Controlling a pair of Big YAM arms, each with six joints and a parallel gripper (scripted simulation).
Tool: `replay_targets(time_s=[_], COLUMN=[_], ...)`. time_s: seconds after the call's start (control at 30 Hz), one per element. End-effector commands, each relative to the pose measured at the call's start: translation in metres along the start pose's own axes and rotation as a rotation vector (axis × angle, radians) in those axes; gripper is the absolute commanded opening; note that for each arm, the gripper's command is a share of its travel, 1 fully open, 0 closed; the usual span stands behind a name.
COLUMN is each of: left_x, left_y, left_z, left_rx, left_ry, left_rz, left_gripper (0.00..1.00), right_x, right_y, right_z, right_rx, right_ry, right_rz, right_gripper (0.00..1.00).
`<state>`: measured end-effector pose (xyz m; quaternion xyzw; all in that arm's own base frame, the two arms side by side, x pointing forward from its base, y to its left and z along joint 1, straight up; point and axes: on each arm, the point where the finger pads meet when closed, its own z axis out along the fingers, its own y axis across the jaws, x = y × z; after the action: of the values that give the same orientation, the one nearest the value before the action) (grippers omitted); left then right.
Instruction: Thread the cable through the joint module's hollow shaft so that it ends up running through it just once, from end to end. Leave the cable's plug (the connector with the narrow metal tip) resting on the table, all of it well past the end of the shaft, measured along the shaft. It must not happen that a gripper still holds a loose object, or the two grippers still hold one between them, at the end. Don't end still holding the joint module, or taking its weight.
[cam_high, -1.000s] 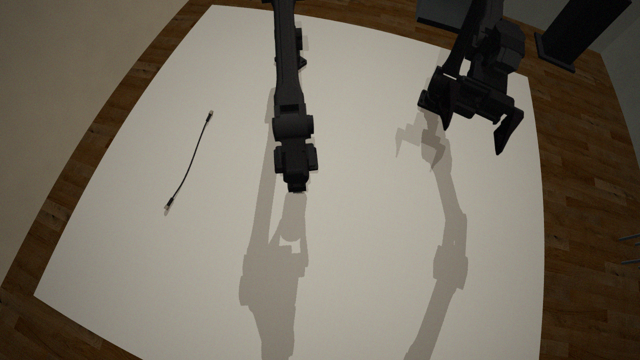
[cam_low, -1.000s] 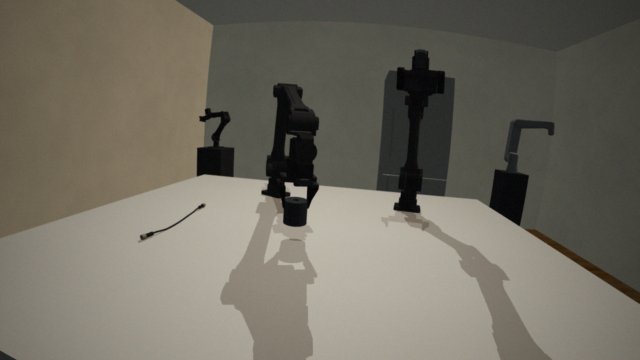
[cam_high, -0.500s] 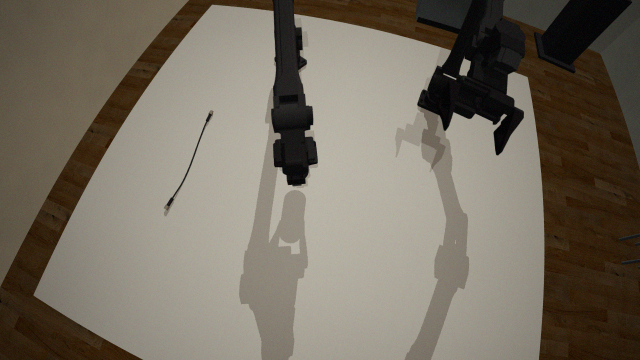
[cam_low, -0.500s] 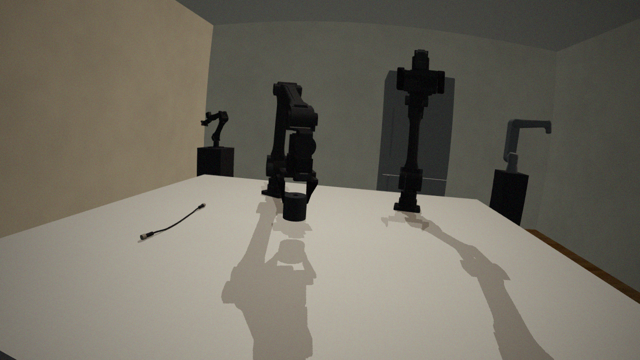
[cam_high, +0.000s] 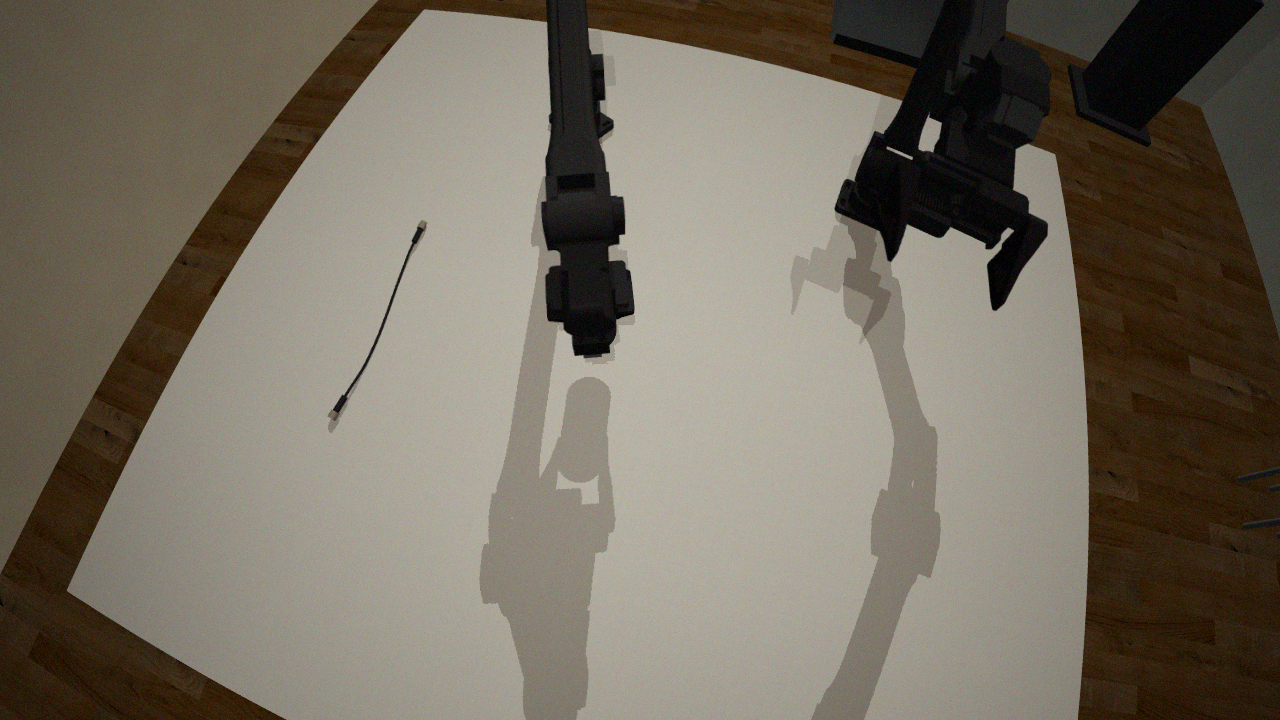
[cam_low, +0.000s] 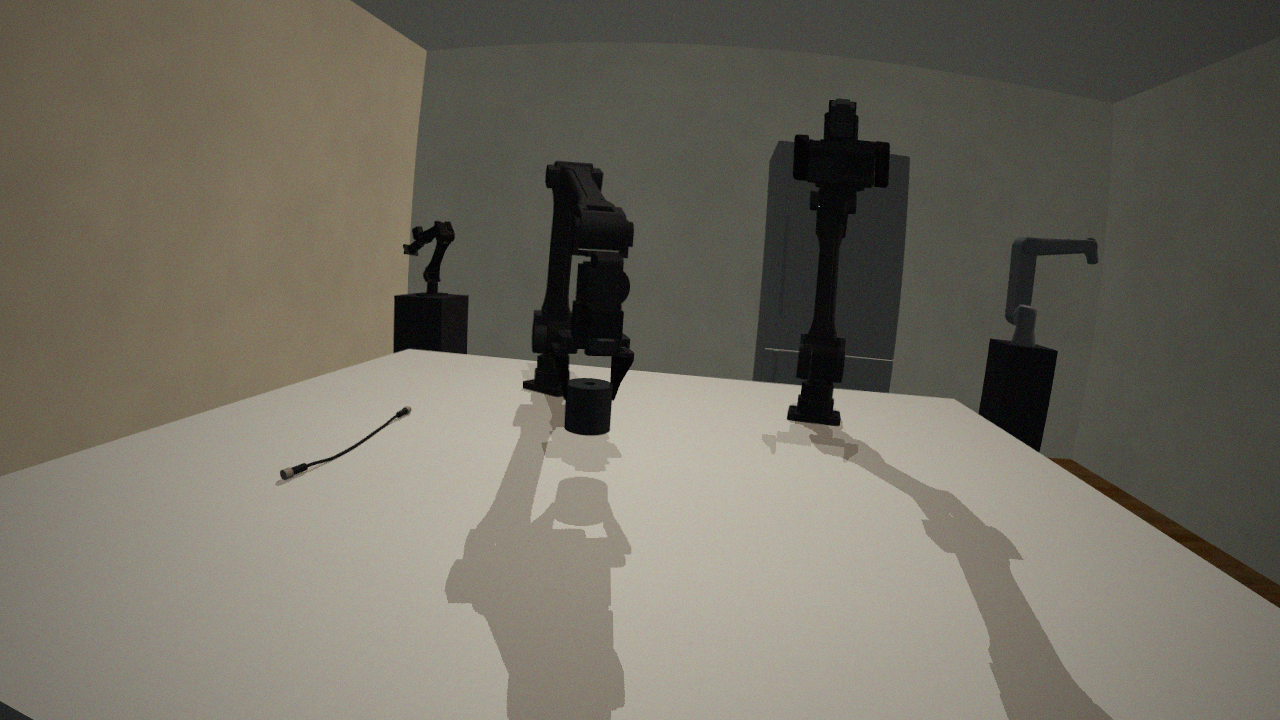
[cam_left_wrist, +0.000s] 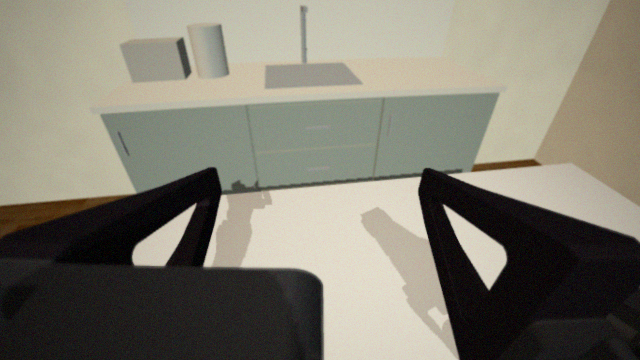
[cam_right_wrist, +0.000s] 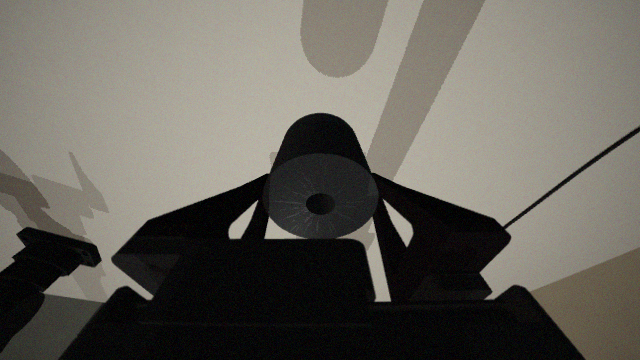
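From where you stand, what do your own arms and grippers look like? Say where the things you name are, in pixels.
My two arms (cam_high: 577, 116) (cam_low: 827, 277) are matte black, with chunky, rounded joints and slimmer links. The left gripper (cam_left_wrist: 319, 179) and right gripper (cam_right_wrist: 320, 180) match: black, each with two tapering fingers, cut through by a roughly triangular window. I see no bright markings.

We see two black, chunky-jointed arms (cam_high: 569, 98) (cam_low: 827, 277), each ending in a hand (cam_left_wrist: 320, 182) (cam_right_wrist: 320, 192) with tapered, triangular-holed fingers.
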<state>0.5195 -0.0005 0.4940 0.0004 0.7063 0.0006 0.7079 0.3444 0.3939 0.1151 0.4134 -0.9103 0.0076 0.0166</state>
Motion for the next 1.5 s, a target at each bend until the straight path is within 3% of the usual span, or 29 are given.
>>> replay_targets(time_s=[0.0,0.03,0.2,0.27,0.53,0.6,0.73,0.83,1.0,1.47], left_x=[-0.013,-0.013,-0.013,-0.013,-0.013,-0.013,-0.013,-0.013,-0.013,-0.013], left_y=[0.005,0.005,0.005,0.005,0.005,0.005,0.005,0.005,0.005,0.005], left_z=[0.002,0.002,0.002,0.002,0.002,0.002,0.002,0.002,0.002,0.002], left_rx=[-0.010,-0.010,-0.010,-0.010,-0.010,-0.010,-0.010,-0.010,-0.010,-0.010], left_ry=[-0.019,-0.019,-0.019,-0.019,-0.019,-0.019,-0.019,-0.019,-0.019,-0.019], left_rz=[-0.008,-0.008,-0.008,-0.008,-0.008,-0.008,-0.008,-0.008,-0.008,-0.008], left_gripper=[1.00,1.00,1.00,1.00,1.00,1.00,1.00,1.00,1.00,1.00], right_x=[-0.008,-0.001,-0.003,0.007,0.005,0.023,0.009,0.029,0.008,0.013], right_y=[0.002,0.004,0.004,0.004,0.004,0.004,0.004,0.004,0.004,0.004], right_z=[-0.058,-0.051,-0.064,-0.056,-0.071,-0.052,-0.076,-0.058,-0.084,-0.084], right_rx=[0.004,0.003,0.003,0.003,0.003,0.003,0.003,0.003,0.002,0.003], right_ry=[-0.118,-0.096,-0.123,-0.100,-0.132,-0.082,-0.145,-0.091,-0.172,-0.152], right_rz=[0.001,0.003,0.003,0.003,0.004,0.005,0.005,0.005,0.005,0.005], right_gripper=[0.70,0.70,0.70,0.70,0.70,0.70,0.70,0.70,0.70,0.70])
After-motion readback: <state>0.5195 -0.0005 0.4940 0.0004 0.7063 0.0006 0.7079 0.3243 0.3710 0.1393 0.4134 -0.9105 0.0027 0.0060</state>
